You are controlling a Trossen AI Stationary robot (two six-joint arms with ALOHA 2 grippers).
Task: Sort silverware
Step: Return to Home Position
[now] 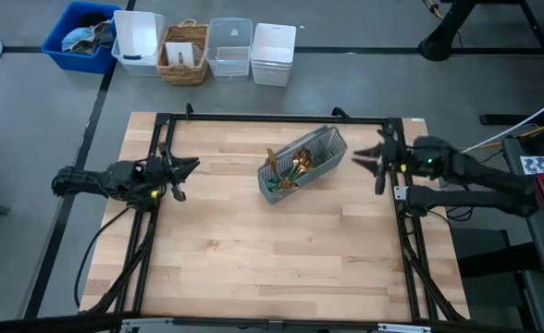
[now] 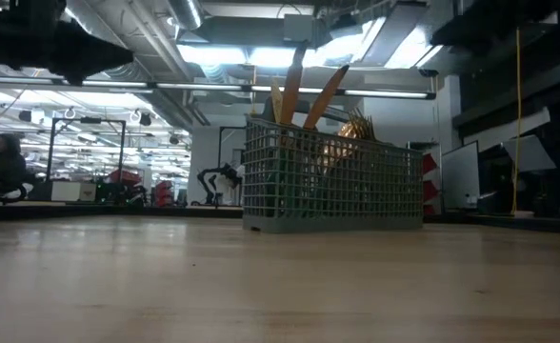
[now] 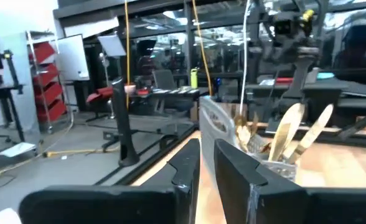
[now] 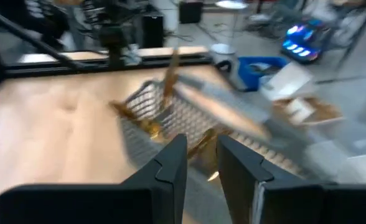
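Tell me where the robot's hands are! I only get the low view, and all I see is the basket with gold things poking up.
Observer: The left gripper hangs over the table's left side, well away from the wire caddy.
Operator: And the other one?
Observer: The right gripper is over the right side, fingers apart, holding nothing.
Operator: Any forks lying on the table?
Observer: From above, none show on the table; the silverware I can see is all in the caddy.
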